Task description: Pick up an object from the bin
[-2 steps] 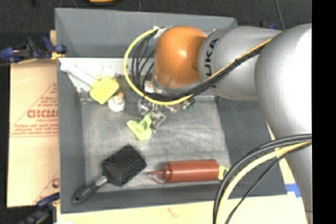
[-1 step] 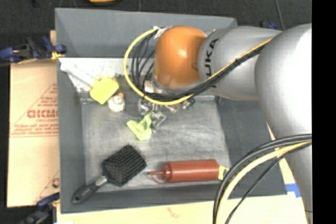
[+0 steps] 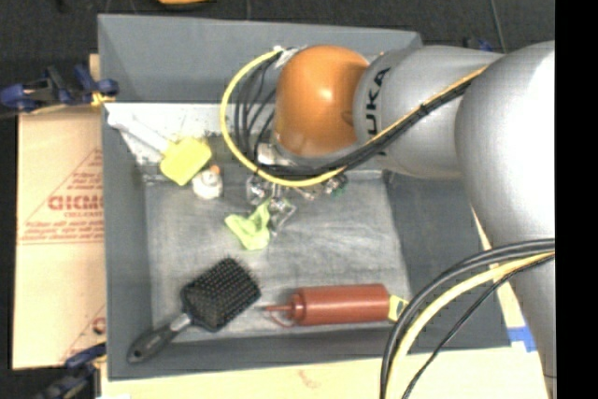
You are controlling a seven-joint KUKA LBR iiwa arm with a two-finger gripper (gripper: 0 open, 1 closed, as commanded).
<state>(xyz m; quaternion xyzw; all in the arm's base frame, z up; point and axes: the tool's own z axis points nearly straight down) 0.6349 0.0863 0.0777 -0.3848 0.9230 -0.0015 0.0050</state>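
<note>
My gripper [image 3: 269, 198] hangs below the arm's orange cover, in the middle of the bin toward the back. Its metal tip is just above and to the right of a light green crumpled thing [image 3: 249, 228] lying on the bin floor, and seems to touch that thing's upper edge. A small white thing with an orange top [image 3: 207, 183] stands a little to the gripper's left. Beyond that, near the back left corner, lies a yellow sponge-like block [image 3: 185, 161].
A black hairbrush [image 3: 213, 298] lies at the front left with its handle pointing to the corner. A red-brown squeeze bottle [image 3: 338, 305] lies along the front wall. A white flat piece [image 3: 149, 122] leans on the back left wall. The arm covers the bin's back right.
</note>
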